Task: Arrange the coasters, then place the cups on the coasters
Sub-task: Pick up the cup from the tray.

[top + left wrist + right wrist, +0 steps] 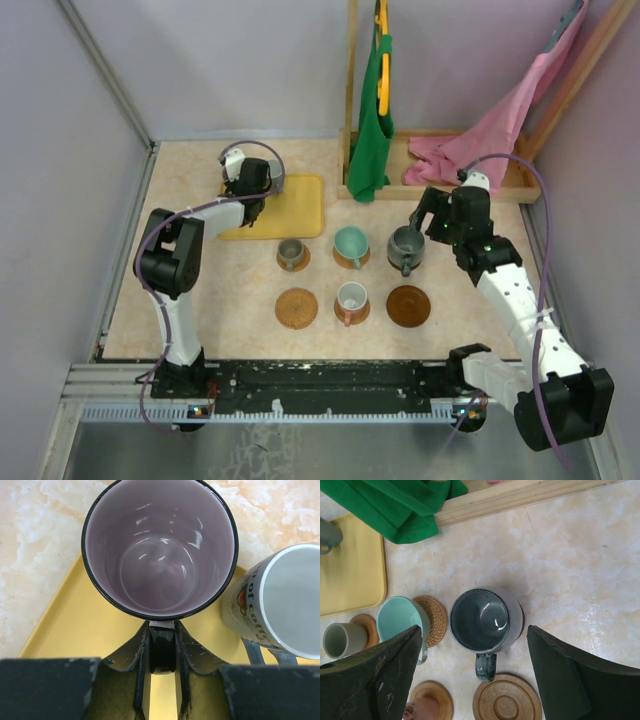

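**Left gripper (162,625) pinches the purple cup (160,550) by its handle on the yellow tray (75,625); right gripper (475,630) spread wide over the dark cup (480,617)**

In the left wrist view the two fingers (142,670) press against both sides of the handle (162,652), the jaws narrow; the purple cup stands upright on the yellow tray near its left edge; a printed mug (285,600) stands just beside it on the right, also on the tray

The right gripper's jaws stand far apart, one finger on each side of the dark cup and neither touching it; that cup is upright, its handle pointing toward the arms' bases, on a coaster of which only a brown sliver (522,624) shows

From above, the coasters lie on the table (200,300) in two rows of three; the far row carries, left to right, the grey cup (291,252), the teal cup (351,243) and the dark cup; in the near row the middle coaster holds the reddish-brown cup (351,298), while the tan coaster (297,308) at left and the dark brown coaster (408,306) at right lie uncovered
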`<action>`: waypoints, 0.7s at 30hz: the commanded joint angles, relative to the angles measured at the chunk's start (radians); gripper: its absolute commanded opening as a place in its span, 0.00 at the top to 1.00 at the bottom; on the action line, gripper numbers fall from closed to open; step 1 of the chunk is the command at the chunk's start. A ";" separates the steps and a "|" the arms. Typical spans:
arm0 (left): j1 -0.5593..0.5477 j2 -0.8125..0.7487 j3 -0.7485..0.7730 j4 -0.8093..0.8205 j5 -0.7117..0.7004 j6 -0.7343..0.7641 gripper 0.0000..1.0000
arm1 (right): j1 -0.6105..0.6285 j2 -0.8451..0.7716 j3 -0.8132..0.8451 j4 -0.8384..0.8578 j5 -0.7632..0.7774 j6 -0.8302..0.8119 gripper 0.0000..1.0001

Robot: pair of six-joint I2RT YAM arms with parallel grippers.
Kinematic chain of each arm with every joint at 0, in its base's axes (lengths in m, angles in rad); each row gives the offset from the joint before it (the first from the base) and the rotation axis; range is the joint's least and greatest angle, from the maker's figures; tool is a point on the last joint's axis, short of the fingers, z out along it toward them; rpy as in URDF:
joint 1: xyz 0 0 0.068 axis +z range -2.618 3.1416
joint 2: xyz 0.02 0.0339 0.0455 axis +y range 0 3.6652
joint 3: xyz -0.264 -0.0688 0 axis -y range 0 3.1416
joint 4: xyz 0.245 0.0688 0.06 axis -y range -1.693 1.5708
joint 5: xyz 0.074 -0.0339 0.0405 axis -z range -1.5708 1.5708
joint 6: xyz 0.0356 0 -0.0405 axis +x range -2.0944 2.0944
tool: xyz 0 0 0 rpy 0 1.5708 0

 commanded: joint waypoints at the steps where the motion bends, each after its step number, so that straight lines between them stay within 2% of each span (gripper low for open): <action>1: 0.006 -0.027 0.012 0.005 0.002 0.021 1.00 | -0.013 -0.014 0.007 0.048 -0.012 0.005 0.15; 21: -0.028 -0.217 0.011 -0.061 -0.034 0.126 1.00 | -0.012 -0.063 -0.034 0.055 -0.015 0.029 0.15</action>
